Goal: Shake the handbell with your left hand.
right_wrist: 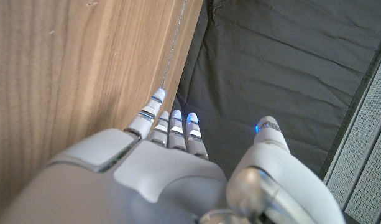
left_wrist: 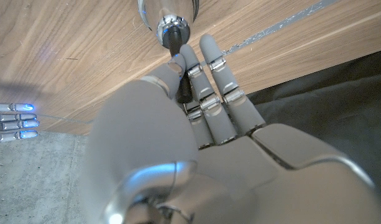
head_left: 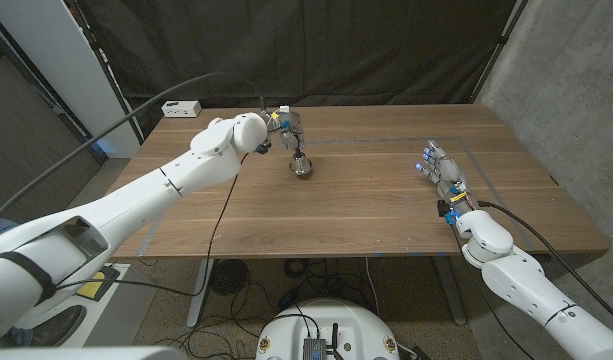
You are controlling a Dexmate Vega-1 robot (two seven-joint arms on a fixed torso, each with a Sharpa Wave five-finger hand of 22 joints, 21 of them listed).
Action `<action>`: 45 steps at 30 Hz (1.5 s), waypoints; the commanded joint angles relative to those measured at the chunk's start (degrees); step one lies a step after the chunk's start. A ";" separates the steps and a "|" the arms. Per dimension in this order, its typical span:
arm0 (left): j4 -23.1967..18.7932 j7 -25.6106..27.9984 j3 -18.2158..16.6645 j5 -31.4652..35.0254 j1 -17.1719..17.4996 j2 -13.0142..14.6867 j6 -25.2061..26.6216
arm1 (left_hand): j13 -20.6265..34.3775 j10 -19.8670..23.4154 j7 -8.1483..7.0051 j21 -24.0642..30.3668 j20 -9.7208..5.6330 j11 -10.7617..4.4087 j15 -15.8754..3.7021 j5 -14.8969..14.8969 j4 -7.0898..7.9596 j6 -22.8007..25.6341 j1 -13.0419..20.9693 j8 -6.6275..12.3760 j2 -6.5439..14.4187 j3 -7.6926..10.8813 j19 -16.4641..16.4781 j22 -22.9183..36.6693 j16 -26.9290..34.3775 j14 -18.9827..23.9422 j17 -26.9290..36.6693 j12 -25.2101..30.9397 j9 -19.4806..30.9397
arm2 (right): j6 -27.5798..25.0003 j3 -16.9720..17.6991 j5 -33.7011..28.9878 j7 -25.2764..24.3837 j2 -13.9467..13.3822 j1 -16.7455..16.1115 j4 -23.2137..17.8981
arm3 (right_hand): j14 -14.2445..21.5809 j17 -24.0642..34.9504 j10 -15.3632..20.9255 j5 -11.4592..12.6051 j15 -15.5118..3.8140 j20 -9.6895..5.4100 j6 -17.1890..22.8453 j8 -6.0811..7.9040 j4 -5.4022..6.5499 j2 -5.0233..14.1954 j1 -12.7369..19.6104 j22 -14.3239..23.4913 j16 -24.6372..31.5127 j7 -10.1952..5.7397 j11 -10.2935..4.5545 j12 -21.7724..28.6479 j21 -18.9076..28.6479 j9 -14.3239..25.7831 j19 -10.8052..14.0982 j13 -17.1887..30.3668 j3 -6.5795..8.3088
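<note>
The left hand [head_left: 286, 127] is over the far middle of the tabletop [head_left: 366, 210], its fingers [left_wrist: 206, 93] closed around the dark handle of the handbell [head_left: 302, 165]. In the left wrist view the handle runs between the fingers up to the bell's shiny metal body [left_wrist: 168, 15], which hangs mouth down at the wood; whether it touches the surface cannot be told. The right hand [head_left: 443, 176] is well apart from it near the right edge of the tabletop, holding nothing, with its fingers [right_wrist: 171, 127] stretched out straight side by side and the thumb set off. A white power strip [head_left: 181, 109] lies at the far left corner.
</note>
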 commanded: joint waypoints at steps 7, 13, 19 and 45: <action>2.37 1.54 0.97 0.52 0.46 -1.16 -1.52 | 18.71 2.30 -0.31 0.20 0.09 -0.89 -0.26 0.31 0.02 0.31 0.49 -0.30 0.85 0.50 -0.59 0.07 -0.03 -0.23 0.06 0.04 0.22 | -0.03 -0.19 -0.15 -0.52 0.36 -0.04 0.13 | 0.37 0.34 0.58 0.00 -0.03 0.06 0.47 0.06 0.15 0.06 0.26 0.09 0.35 0.09 -0.15 0.07 -0.12 0.17 0.32 0.19 -0.04; 2.67 1.82 0.99 0.61 0.75 -1.35 -1.51 | 18.39 2.47 -0.40 0.28 0.11 -0.99 -0.24 0.31 0.03 0.29 0.45 -0.36 0.84 0.50 -0.66 0.07 -0.09 -0.44 0.08 -0.17 0.23 | -0.07 -0.17 -0.24 -0.61 0.31 -0.07 -0.05 | 0.34 0.34 0.59 0.01 -0.06 0.10 0.51 0.07 0.14 0.07 0.28 0.09 0.33 0.12 -0.20 0.07 -0.12 0.17 0.34 0.19 -0.04; 3.05 1.70 1.02 0.35 0.85 -1.53 -1.51 | 18.08 2.50 -0.35 0.33 0.13 -0.94 -0.22 0.32 -0.01 0.45 0.46 -0.36 0.81 0.54 -0.82 0.06 -0.10 -0.46 0.08 -0.42 0.23 | -0.27 -0.17 -0.11 -0.52 0.23 -0.09 -0.17 | 0.34 0.34 0.61 0.01 -0.03 0.13 0.51 0.06 0.14 0.09 0.29 0.09 0.32 0.13 -0.18 0.07 -0.12 0.17 0.36 0.19 -0.04; 5.27 0.62 2.07 -0.44 -0.25 -2.28 -2.69 | 16.21 2.29 -0.58 0.45 0.48 -1.19 0.32 0.41 -0.19 0.38 0.68 -0.85 0.72 0.97 -1.78 0.05 -0.80 -2.03 -0.08 -1.87 -0.07 | -0.33 -0.29 0.03 -0.68 0.45 -0.14 0.15 | 0.43 0.36 0.65 0.02 -0.04 0.13 0.49 0.01 0.14 0.16 0.33 0.09 0.32 0.12 -0.20 0.04 -0.13 0.17 0.37 0.19 -0.03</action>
